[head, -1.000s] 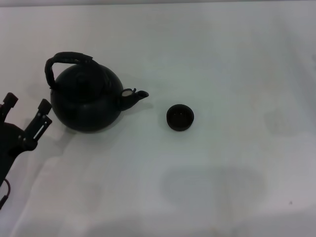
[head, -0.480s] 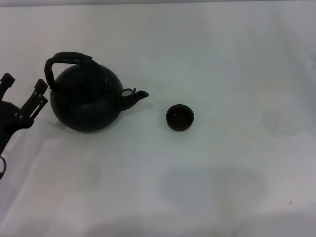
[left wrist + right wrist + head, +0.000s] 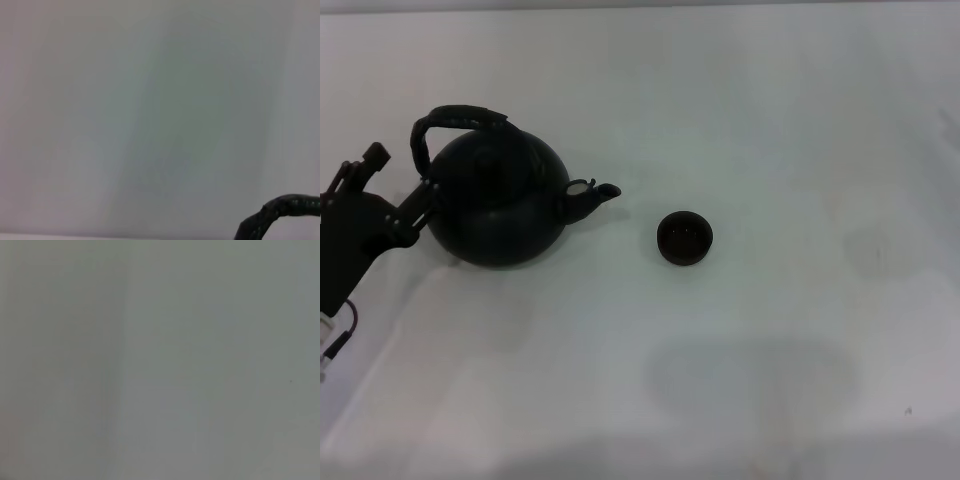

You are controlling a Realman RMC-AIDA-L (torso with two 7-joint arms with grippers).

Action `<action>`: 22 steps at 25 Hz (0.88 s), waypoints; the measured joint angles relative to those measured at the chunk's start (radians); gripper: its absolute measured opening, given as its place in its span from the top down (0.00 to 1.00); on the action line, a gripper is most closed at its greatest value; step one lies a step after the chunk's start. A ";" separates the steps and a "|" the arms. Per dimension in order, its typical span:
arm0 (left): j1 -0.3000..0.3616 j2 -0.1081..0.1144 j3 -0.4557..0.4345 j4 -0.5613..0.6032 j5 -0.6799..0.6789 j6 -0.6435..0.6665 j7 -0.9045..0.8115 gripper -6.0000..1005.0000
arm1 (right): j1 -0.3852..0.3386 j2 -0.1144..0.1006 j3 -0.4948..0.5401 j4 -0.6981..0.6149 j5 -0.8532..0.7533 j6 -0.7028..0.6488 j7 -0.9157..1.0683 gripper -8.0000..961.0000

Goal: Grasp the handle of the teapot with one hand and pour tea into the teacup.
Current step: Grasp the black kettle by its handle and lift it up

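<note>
teapot: upright on the white counter, left of centre, spout toward the teacup
handle: arched over the pot's top; also edges into the left wrist view
teacup: apart from the spout, to its right
left gripper: fingers spread apart, beside the pot's left flank, holding nothing

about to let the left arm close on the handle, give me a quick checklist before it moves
1. Left gripper open: ok, fingers spread.
2. Gripper around the handle: not ok, it sits beside the teapot, below the arch.
3. Teapot upright on the table: ok.
4. Spout facing the teacup: ok.
5. Teacup upright, apart from the teapot: ok.
6. Right gripper position: cannot tell, not in view.
</note>
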 joint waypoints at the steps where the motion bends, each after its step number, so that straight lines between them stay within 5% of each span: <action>1: -0.005 0.000 0.000 0.001 0.003 -0.010 -0.010 0.21 | 0.000 0.000 0.000 0.000 0.000 0.000 0.000 0.11; 17: -0.024 -0.003 -0.008 0.024 0.007 -0.049 -0.045 0.25 | -0.003 0.000 0.002 0.011 0.015 -0.007 -0.006 0.11; 22: -0.046 -0.006 -0.010 0.023 -0.002 -0.047 -0.051 0.48 | -0.001 0.000 0.002 0.015 0.012 -0.014 -0.008 0.11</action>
